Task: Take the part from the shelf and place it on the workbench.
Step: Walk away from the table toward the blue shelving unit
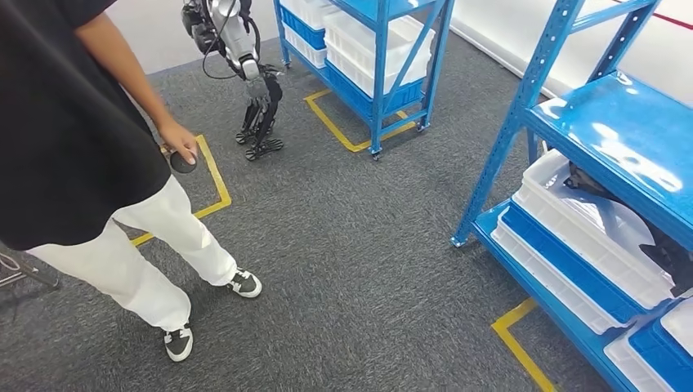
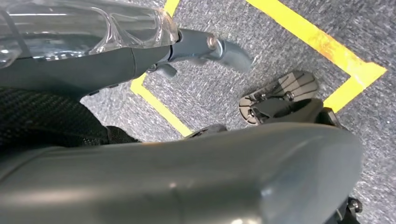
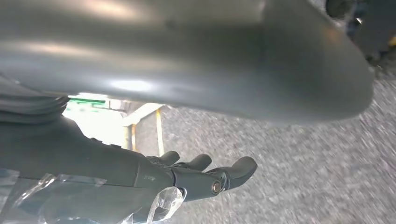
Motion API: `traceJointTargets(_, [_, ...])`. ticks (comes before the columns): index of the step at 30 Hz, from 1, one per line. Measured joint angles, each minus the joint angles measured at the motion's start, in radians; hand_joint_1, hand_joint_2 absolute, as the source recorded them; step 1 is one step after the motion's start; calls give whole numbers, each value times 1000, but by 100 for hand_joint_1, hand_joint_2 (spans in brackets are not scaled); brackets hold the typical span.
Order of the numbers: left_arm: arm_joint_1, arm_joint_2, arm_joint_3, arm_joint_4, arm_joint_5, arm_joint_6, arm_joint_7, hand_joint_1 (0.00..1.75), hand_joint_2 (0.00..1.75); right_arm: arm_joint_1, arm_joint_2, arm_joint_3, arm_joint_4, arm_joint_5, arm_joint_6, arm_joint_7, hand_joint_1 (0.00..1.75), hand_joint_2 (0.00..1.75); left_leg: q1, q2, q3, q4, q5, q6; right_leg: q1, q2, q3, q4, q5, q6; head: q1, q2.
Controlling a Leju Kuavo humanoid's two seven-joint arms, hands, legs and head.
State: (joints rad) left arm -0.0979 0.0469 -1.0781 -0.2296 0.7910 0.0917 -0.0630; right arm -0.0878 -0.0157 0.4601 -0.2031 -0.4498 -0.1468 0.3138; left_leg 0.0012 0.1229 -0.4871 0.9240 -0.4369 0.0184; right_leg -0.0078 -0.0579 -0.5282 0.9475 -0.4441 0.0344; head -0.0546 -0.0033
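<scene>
Both arms hang over the grey carpet: the left hand (image 2: 205,49) and right hand (image 3: 205,175) grasp nothing, fingers loosely extended. The dark part (image 1: 595,181) appears to lie in a white bin (image 1: 572,224) on the blue shelf (image 1: 621,131). Judged next: square up to the shelf before reaching, staying clear of the person (image 1: 98,147).

the left hand (image 2: 140,51) is cased in dark grey, with a clear plastic wrap over its back and a silver screw set at a finger joint. the right hand (image 3: 187,179) is built alike: dark grey fingers, a round silver screw, crinkled clear film.
</scene>
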Motion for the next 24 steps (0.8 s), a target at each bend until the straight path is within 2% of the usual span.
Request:
traceJointTargets(1, [-1, 0, 0, 0, 0, 0, 0, 0, 0, 0, -1, 1, 0, -1, -2, 0, 0, 0, 4, -4, 0, 4, -4, -7, -1, 11, -2, -1, 2, -7, 0, 0])
traceJointTargets(2, [-2, 0, 0, 0, -1, 0, 0, 0, 0, 0, -3, 1, 0, -1, -3, 0, 0, 0, 8, -24, -5, 19, -17, -13, -2, 22, -3, -2, 5, -13, -1, 0])
traceJointTargets(3, [-3, 1, 0, 0, -1, 0, 0, 0, 0, -1, -5, 2, 0, -2, -5, 0, 0, 0, 11, -52, -20, 56, -43, -19, -4, 33, -5, -3, 9, -20, -1, 0])
traceJointTargets(4, [-4, 2, 0, 0, -1, 0, 0, 0, 0, -2, -7, 2, 0, -3, -6, -1, 0, 0, 14, -84, -45, 115, -79, -24, -6, 44, -7, -2, 12, -24, -1, 0])
traceJointTargets(5, [-5, 3, 0, 0, 0, 0, 0, 0, 0, -2, -8, 2, 1, -3, -6, -1, 0, 0, 15, -105, -80, 192, -118, -27, -6, 56, -9, -2, 14, -27, -2, 0])
traceJointTargets(6, [-6, 5, 0, 0, 0, 0, 0, 0, 0, -2, -8, 2, 1, -3, -7, -1, 0, 0, 15, -113, -114, 267, -149, -28, -6, 70, -11, -2, 16, -29, -2, 0])
traceJointTargets(7, [-7, 5, 0, 0, 0, 0, 0, 0, 0, -1, -9, 2, 1, -3, -6, -1, 0, 0, 15, -116, -137, 317, -161, -29, -5, 85, -12, -2, 17, -30, -2, 0])
traceJointTargets(8, [-9, 6, 0, 0, 0, 0, 0, 0, 0, 0, -9, 3, 1, -4, -6, -1, 0, 0, 15, -117, -143, 326, -152, -27, -5, 100, -12, -2, 18, -30, -3, 0])
traceJointTargets(9, [-10, 6, 0, 0, 0, 0, 0, 0, 0, 0, -8, 3, 1, -4, -6, -1, 0, 0, 15, -121, -127, 291, -124, -24, -5, 116, -11, -2, 19, -30, -3, 0])
traceJointTargets(10, [-11, 6, 0, 0, -1, 0, 0, 0, 0, 0, -8, 3, 1, -4, -6, -1, 0, 0, 14, -131, -96, 221, -85, -19, -5, 131, -9, -2, 20, -28, -3, 0])
traceJointTargets(12, [-11, 6, 0, 0, -1, 0, 0, 0, 0, 0, -7, 5, 1, -6, -5, -1, 0, 0, 15, -178, -32, 70, -21, -6, -4, 159, -11, -1, 22, -23, -3, 0])
traceJointTargets(13, [-11, 6, 0, 0, -1, -1, 0, 0, 0, -1, -6, 5, 1, -7, -5, -1, 0, 0, 15, -196, -15, 26, -7, -2, -4, 171, -15, 0, 24, -18, -3, 0])
traceJointTargets(14, [-11, 7, 0, 0, -2, -1, 0, 0, 0, 0, -6, 5, 1, -8, -4, -1, 0, 0, 14, -205, -9, 7, -3, 1, -5, 182, -21, 0, 26, -12, -3, 0])
traceJointTargets(16, [-11, 6, 0, 0, -3, -1, 0, 0, 0, 3, -6, 6, 1, -10, -3, 0, 0, 0, 13, -185, -10, 1, 1, 7, -8, 196, -30, 0, 31, 1, -3, 0])
traceJointTargets(17, [-10, 5, 0, 0, -4, -1, 0, 0, 0, 4, -7, 6, 1, -10, -3, 0, 0, 0, 15, -174, -10, -3, 5, 13, -8, 179, -36, 9, 24, 5, -2, 0])
traceJointTargets(18, [-9, 5, 0, 0, -4, -1, 0, 0, 0, 5, -7, 7, 1, -10, -3, 0, 0, 0, 17, -160, -9, -8, 9, 19, -6, 152, -50, 37, 5, 8, 0, 0])
traceJointTargets(20, [-5, 4, 0, 0, -5, -2, 0, 0, 0, 3, -8, 8, 1, -10, -3, 1, 0, 0, 18, -131, -9, -12, 11, 27, -5, 90, -107, 158, -66, 14, 3, 0])
traceJointTargets(21, [-3, 4, 0, 0, -5, -2, 0, 0, 0, 1, -8, 8, 1, -10, -4, 1, 0, 0, 18, -115, -11, -11, 11, 29, -6, 78, -142, 233, -101, 18, 4, 0])
traceJointTargets(22, [-2, 4, 0, 0, -6, -2, 0, 0, 0, 1, -8, 8, 1, -11, -4, 1, 0, 0, 17, -100, -12, -11, 11, 28, -9, 73, -166, 288, -120, 22, 4, 0])
traceJointTargets(23, [-1, 4, 0, 0, -6, -2, 0, 0, 0, 1, -8, 8, 1, -11, -4, 1, 0, 0, 18, -85, -12, -10, 10, 28, -11, 70, -172, 307, -120, 27, 4, 0])
traceJointTargets(24, [-2, 4, 0, 0, -7, -2, 0, 0, 0, 2, -9, 8, 1, -11, -4, 0, 0, 0, 19, -72, -12, -9, 9, 26, -14, 65, -154, 281, -100, 30, 4, 0])
